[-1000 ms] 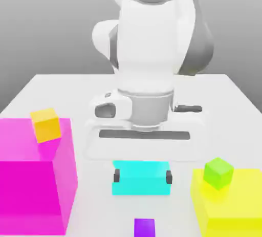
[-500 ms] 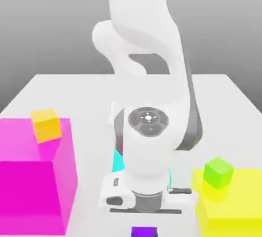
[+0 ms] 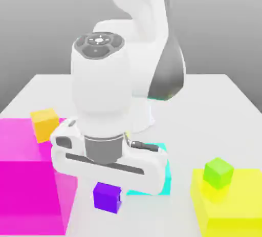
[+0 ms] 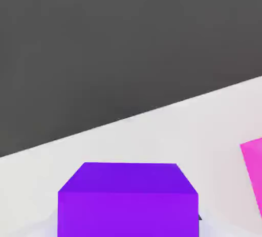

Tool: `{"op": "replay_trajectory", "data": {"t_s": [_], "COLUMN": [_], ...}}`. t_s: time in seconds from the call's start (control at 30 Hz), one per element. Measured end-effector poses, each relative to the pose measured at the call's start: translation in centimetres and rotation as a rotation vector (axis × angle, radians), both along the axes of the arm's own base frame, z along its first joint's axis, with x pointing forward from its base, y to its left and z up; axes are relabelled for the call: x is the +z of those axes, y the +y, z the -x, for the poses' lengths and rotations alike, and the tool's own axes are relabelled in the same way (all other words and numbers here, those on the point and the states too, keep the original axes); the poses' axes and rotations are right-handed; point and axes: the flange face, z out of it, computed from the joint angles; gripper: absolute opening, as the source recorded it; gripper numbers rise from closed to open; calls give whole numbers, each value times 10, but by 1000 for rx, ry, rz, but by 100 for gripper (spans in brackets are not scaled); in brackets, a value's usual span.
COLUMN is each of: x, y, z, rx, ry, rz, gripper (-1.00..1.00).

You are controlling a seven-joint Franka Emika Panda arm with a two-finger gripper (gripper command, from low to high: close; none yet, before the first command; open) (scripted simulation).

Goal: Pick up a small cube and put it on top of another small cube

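Claw (image 3: 108,192) closed on the small purple cube (image 3: 107,197), held under the hand just beside the magenta block (image 3: 28,179), in front of the cyan block (image 3: 162,172); lifted or resting on the white surface (image 3: 215,108) cannot be told. Same cube close in the hand view (image 4: 128,200). Likely targets: orange cube (image 3: 45,124) on the magenta block, green cube (image 3: 218,172) on the yellow block (image 3: 230,210). To carry well: grip kept firm, raised clear of the block tops, centred squarely over 1 cube, lowered gently before release. No brands, labels or writing legible.
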Motion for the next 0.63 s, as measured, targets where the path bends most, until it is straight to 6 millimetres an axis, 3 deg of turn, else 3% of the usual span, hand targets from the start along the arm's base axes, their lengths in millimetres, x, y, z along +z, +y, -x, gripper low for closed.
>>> {"op": "replay_trajectory", "data": {"t_s": [0.1,0.37,0.43,0.5,0.53,0.63], "x": [45,141,126,99,88,88], "y": [-42,-93,-96,-97,-97,-97], "z": [22,100,107,109,110,110], "rx": [-198,-640,-682,-692,-694,-694], "ry": [-4,-22,-26,-27,-28,-28], "rz": [-5,13,22,24,24,24], "gripper": [-100,-100,-100,-100,100,100]}}
